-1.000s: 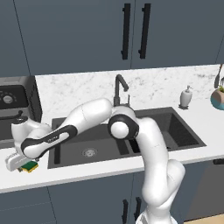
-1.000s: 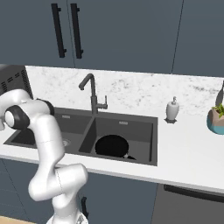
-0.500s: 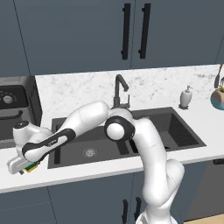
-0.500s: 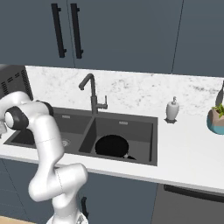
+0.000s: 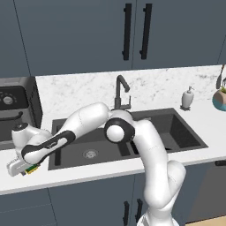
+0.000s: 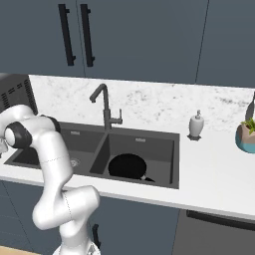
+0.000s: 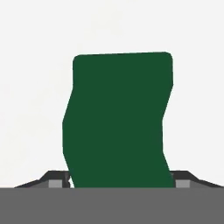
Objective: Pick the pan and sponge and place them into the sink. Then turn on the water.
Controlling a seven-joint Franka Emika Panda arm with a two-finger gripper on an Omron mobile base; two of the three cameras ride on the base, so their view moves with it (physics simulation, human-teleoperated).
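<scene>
The sponge (image 7: 118,122) shows its green top in the hand view, its sides pinched between my two fingertips (image 7: 59,180). My gripper (image 7: 119,181) is shut on it. In the left base view the gripper (image 5: 23,168) is low over the white counter left of the sink (image 5: 185,137), and a bit of the green and yellow sponge (image 5: 31,169) peeks out under the hand. The black pan (image 6: 128,167) lies in the right basin of the sink (image 6: 149,144). The dark gooseneck tap (image 5: 120,90) stands behind the basins.
A dark stove (image 5: 11,110) stands just behind the gripper at the left. A soap dispenser (image 5: 188,97) and a teal plant pot (image 5: 219,99) stand on the counter to the right. The counter's front edge runs close under the hand.
The hand has shifted only slightly at the counter's front left. The sponge stays between the fingers, and the pan has not moved.
</scene>
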